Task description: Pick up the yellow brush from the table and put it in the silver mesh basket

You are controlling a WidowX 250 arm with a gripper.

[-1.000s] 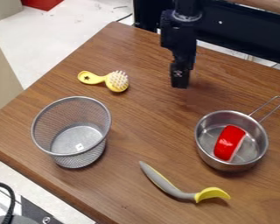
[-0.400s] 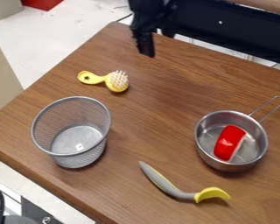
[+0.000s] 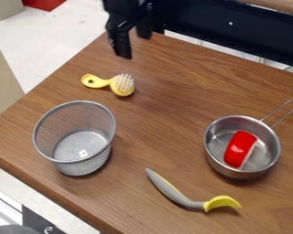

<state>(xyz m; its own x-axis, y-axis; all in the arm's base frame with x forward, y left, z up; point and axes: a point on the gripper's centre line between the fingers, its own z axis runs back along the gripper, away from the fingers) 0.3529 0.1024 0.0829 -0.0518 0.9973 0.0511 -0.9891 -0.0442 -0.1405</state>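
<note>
My gripper (image 3: 133,42) stands open over the table's far left corner, above and behind the yellow hairbrush (image 3: 115,84), with nothing between its fingers. The brush lies bristles up, its handle toward the left. Nearer the front left, a silver mesh basket (image 3: 75,153) stands upright. On the right is a metal saucepan (image 3: 272,153) whose wire handle points to the back right. A red object with a pale cut side (image 3: 239,148) rests tilted inside the pan. A grey and yellow curved utensil (image 3: 176,194) lies near the front.
The wooden table (image 3: 164,132) has its left edge running diagonally beside the basket. A dark panel (image 3: 235,34) borders the table's far side. Black equipment with a cable (image 3: 35,222) is at the lower left, off the table.
My gripper has moved left and toward the back, from above the middle of the table's far part to its far left corner. The objects on the table have kept their places.
</note>
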